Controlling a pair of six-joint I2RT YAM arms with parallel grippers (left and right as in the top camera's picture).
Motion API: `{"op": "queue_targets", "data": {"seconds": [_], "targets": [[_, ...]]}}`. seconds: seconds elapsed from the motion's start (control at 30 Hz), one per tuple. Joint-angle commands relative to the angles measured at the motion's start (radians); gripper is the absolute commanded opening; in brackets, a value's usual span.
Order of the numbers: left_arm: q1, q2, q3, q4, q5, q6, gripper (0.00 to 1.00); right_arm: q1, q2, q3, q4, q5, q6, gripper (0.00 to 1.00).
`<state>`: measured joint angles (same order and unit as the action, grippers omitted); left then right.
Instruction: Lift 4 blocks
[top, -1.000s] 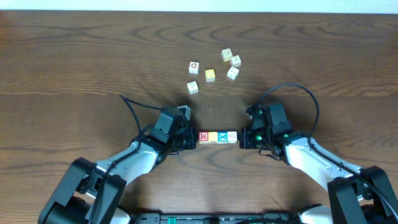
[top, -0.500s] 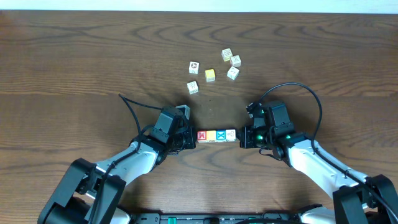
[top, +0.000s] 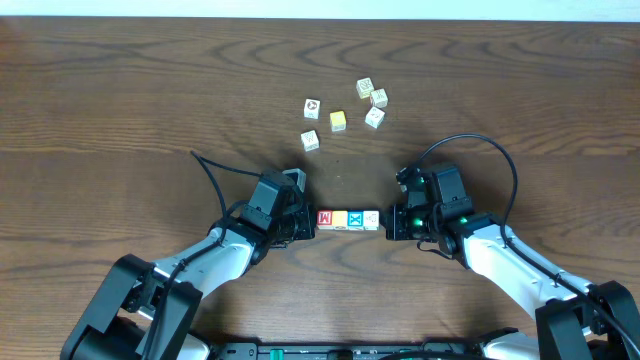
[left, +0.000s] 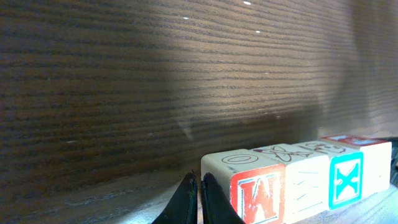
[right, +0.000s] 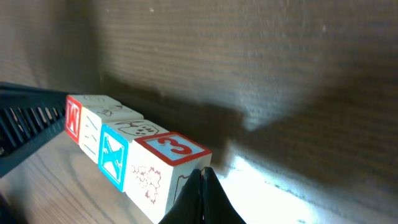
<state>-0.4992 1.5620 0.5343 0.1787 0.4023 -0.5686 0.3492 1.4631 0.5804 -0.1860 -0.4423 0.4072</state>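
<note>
Four blocks form one tight row between my two grippers: the red W block (top: 326, 219), the yellow-orange block (top: 341, 219), the blue X block (top: 356, 219) and the whitish block (top: 371, 218). My left gripper (top: 312, 222) is shut, with its tip pressed against the red W block (left: 255, 196). My right gripper (top: 386, 221) is shut too, its tip (right: 203, 173) against the whitish block (right: 165, 171), which has a red 3 on its far side. In the right wrist view the row's shadow lies apart from it, so the row seems slightly off the table.
Several loose cubes lie farther back, among them a pale yellow cube (top: 338, 121) and whitish picture cubes (top: 312, 107) (top: 374, 117). A black cable (top: 470, 140) loops over the right arm. Another cable (top: 210, 175) trails from the left arm.
The row of blocks and both gripper tips have stayed in nearly the same place. Both grippers stay shut against the row's ends.
</note>
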Motion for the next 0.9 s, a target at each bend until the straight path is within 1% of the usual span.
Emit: {"op": "queue_targets", "data": {"seconds": [0.0, 0.27, 0.87], "targets": [[-0.037, -0.031, 0.053, 0.034, 0.185, 0.01, 0.07, 0.058, -0.014, 0.022, -0.003, -0.22, 0.007, 0.01], [-0.037, -0.04, 0.053, 0.033, 0.184, 0.01, 0.07, 0.057, -0.014, 0.022, -0.005, -0.22, 0.008, 0.01], [-0.037, -0.042, 0.066, 0.033, 0.181, 0.011, 0.07, 0.056, -0.014, 0.042, -0.006, -0.216, 0.064, 0.01]]}}
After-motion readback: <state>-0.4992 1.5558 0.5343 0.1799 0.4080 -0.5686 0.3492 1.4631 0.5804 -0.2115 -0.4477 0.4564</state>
